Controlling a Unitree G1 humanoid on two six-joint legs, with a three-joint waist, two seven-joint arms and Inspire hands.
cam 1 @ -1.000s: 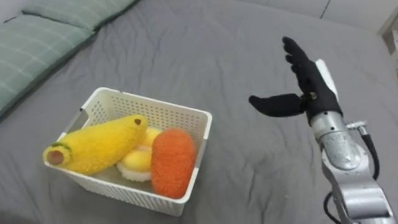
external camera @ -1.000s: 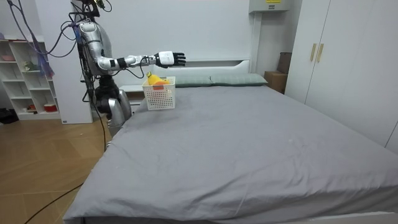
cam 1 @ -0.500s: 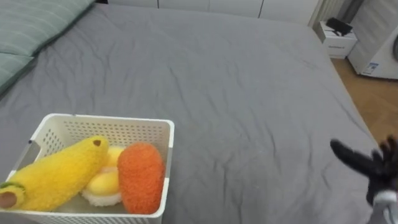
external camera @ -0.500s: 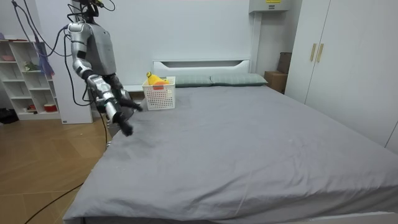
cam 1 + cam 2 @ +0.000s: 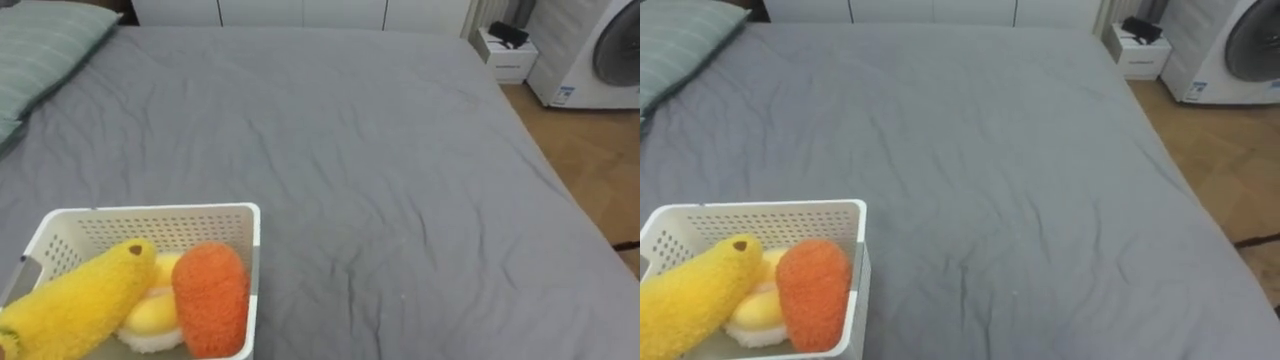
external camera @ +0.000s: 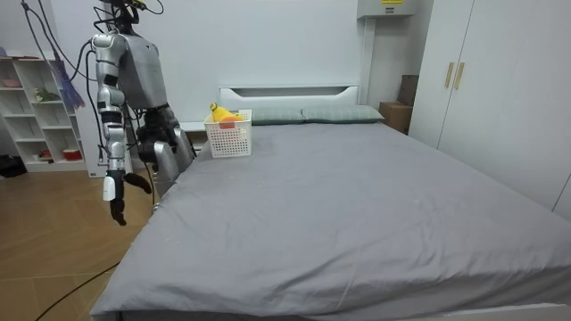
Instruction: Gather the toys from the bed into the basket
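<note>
Basket (image 5: 150, 210) of plush toys (image 5: 210, 298) cut off below; right hand (image 6: 113, 198) hangs, fingers loose, empty.

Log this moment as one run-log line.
plush toys: in basket | basket: on bed, pillow end | right hand: open, hanging beside robot

3 plush toys sit packed in a white slotted basket (image 5: 150, 215), which rests on the grey bed (image 5: 380, 160) at lower left of the eye views. Long yellow banana-shaped toy (image 5: 75, 312) lies tilted, w/ a dark spot at its upper tip, partly over a round yellow & white toy (image 5: 150, 318). Fuzzy orange oval toy (image 5: 211, 298) stands approx. upright against basket's right wall. Room view: basket near headboard, yellow toy poking above rim.
</note>
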